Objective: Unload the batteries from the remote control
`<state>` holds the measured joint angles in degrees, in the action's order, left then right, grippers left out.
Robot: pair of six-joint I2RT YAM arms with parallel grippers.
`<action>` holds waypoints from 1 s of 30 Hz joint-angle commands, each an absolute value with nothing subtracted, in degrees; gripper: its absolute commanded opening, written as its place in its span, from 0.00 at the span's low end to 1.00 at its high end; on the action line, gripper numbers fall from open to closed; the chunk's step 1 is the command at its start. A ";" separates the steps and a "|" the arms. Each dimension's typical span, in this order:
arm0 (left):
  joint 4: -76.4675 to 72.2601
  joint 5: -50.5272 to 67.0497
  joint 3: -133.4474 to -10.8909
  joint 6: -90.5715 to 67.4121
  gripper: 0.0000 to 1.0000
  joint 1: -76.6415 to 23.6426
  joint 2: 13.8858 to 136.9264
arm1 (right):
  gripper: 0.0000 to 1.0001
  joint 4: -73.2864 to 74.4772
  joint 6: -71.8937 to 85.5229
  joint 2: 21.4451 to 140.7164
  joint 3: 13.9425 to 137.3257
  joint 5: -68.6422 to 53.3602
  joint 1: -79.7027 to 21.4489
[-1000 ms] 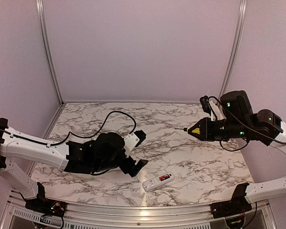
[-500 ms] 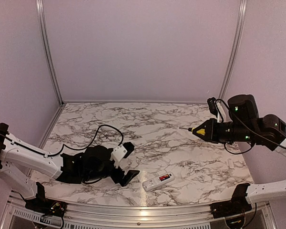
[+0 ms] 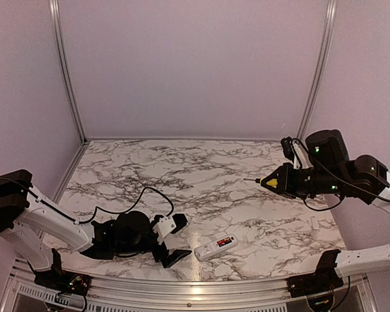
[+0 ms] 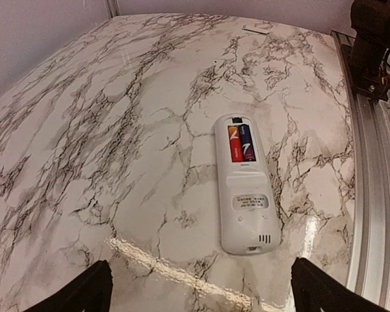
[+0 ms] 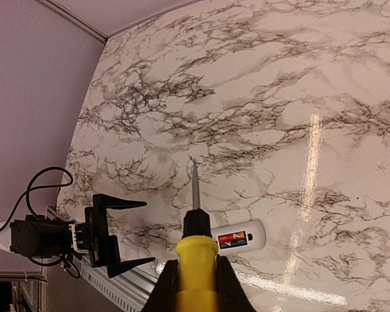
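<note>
White remote control (image 4: 245, 184), batteries (image 4: 241, 143) apparently in, lies just before splayed left gripper (image 3: 184, 238); right gripper (image 5: 195, 266) clenches screwdriver (image 5: 196, 224).

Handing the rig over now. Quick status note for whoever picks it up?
Left tool: open, empty, low beside the remote control, not touching it.
Right tool: shut on the yellow-handled screwdriver, raised over the table's right side.
Remote control: face down near the front edge, recess uncovered, both batteries seated inside.
Done: compartment is open. Left: take out both batteries.
</note>
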<state>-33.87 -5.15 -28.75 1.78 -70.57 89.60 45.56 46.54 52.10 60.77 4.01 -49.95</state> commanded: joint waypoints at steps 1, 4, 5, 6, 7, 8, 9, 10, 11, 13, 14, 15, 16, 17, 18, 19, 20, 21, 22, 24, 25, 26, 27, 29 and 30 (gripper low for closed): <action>-42.41 -4.31 -30.05 2.31 0.99 -72.27 94.87 | 0.00 47.49 48.55 53.17 60.81 3.65 -49.67; -44.24 -4.73 -32.15 2.29 0.99 -73.29 98.59 | 0.00 47.44 48.78 53.69 60.67 3.35 -49.66; -44.58 -4.74 -32.89 2.20 0.99 -73.49 99.66 | 0.00 47.34 48.89 53.84 60.58 3.20 -49.66; -44.90 -4.70 -33.69 2.00 0.99 -73.66 100.78 | 0.00 47.23 48.89 53.99 60.48 3.10 -49.64; -45.17 -4.66 -34.46 1.76 0.99 -73.77 101.80 | 0.00 47.23 48.95 54.16 60.35 2.96 -49.66; -45.71 -4.61 -34.99 1.49 0.99 -73.87 102.88 | 0.00 47.25 49.00 54.33 60.30 2.91 -49.70; -46.37 -4.55 -35.50 1.19 0.99 -73.91 103.86 | 0.00 47.14 49.11 54.47 60.22 2.76 -49.66; -46.85 -4.49 -36.03 0.84 0.99 -73.98 104.75 | 0.00 47.11 49.21 54.54 60.14 2.66 -49.66; -47.26 -4.42 -36.62 0.57 0.99 -74.00 105.77 | 0.00 47.03 49.34 54.58 60.05 2.60 -49.66; -47.54 -4.27 -37.78 0.53 0.99 -74.00 107.92 | 0.00 46.91 49.47 54.51 59.87 2.55 -49.64; -47.55 -4.37 -38.32 0.51 0.99 -74.00 108.87 | 0.00 46.88 49.62 54.49 59.79 2.55 -49.66; -47.74 -4.47 -38.73 0.51 0.99 -74.00 109.65 | 0.00 46.92 49.71 54.43 59.70 2.55 -49.66; -48.06 -4.56 -39.02 0.53 0.98 -74.00 110.29 | 0.00 46.98 49.66 54.34 59.61 2.50 -49.67; -48.39 -4.61 -39.29 0.53 0.98 -74.00 110.97 | 0.00 47.08 49.81 54.28 59.53 2.47 -49.66; -48.57 -4.58 -39.70 0.53 0.98 -74.00 111.55 | 0.00 47.23 49.82 54.23 59.46 2.46 -49.66; -48.64 -4.64 -39.91 0.46 0.97 -74.00 112.14 | 0.00 47.40 49.81 54.15 59.42 2.38 -49.65; -48.69 -4.93 -40.34 0.52 0.97 -74.00 112.74 | 0.00 47.60 49.76 54.14 59.34 2.23 -49.66; -48.81 -5.08 -40.68 0.53 0.97 -74.00 113.29 | 0.00 47.82 49.65 54.14 59.28 2.14 -49.66; -48.97 -5.12 -40.96 0.48 0.96 -74.00 113.84 | 0.00 47.96 49.55 54.21 59.32 2.11 -49.68; -49.13 -5.11 -41.63 0.53 0.94 -74.00 114.95 | 0.00 48.24 49.40 54.31 59.37 2.02 -49.66; -49.05 -5.10 -42.00 0.53 0.93 -74.00 115.53 | 0.00 48.29 49.32 54.31 59.29 1.96 -49.68; -49.04 -5.21 -42.35 0.53 0.92 -74.00 116.10 | 0.00 48.33 49.14 54.32 59.18 1.94 -49.66; -49.04 -5.38 -42.75 -0.85 0.91 -74.00 116.60 | 0.00 48.34 49.04 54.38 59.08 1.86 -49.65; -49.17 -5.60 -43.24 -1.63 0.89 -74.00 117.49 | 0.00 48.35 48.88 54.49 58.90 1.60 -49.66; -49.28 -5.75 -43.44 -1.79 0.88 -74.00 118.10 | 0.00 48.44 48.73 54.56 58.89 1.54 -49.67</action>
